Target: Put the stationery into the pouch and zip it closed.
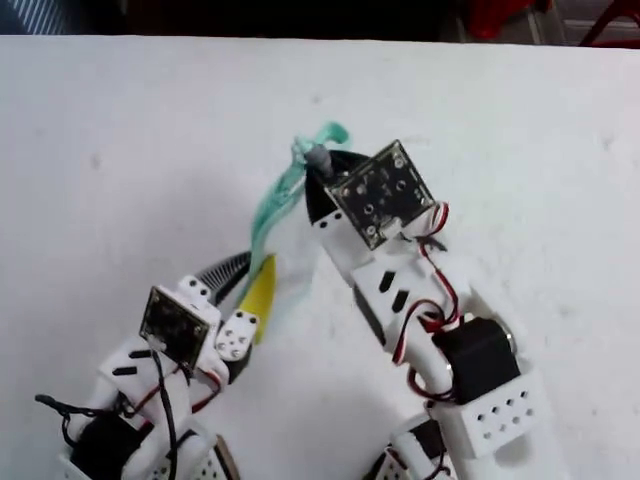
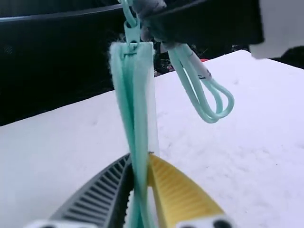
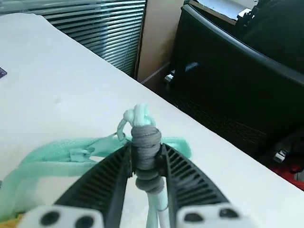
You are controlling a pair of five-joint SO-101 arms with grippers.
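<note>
While the left end effector (image 1: 245, 283) clamps the pouch (image 1: 268, 212) at lower left, the right end effector (image 3: 145, 152) pinches its zipper pull (image 3: 144, 135) at upper centre; the pouch's long axis spans between them.

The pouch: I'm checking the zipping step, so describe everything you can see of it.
The pouch is mint-green, soft, fabric-like, stretched on edge between the grippers. The left gripper pinches one end between grey and yellow jaws; the right gripper clamps a grey-wrapped pull at the other end. A mint loop strap hangs there.
</note>
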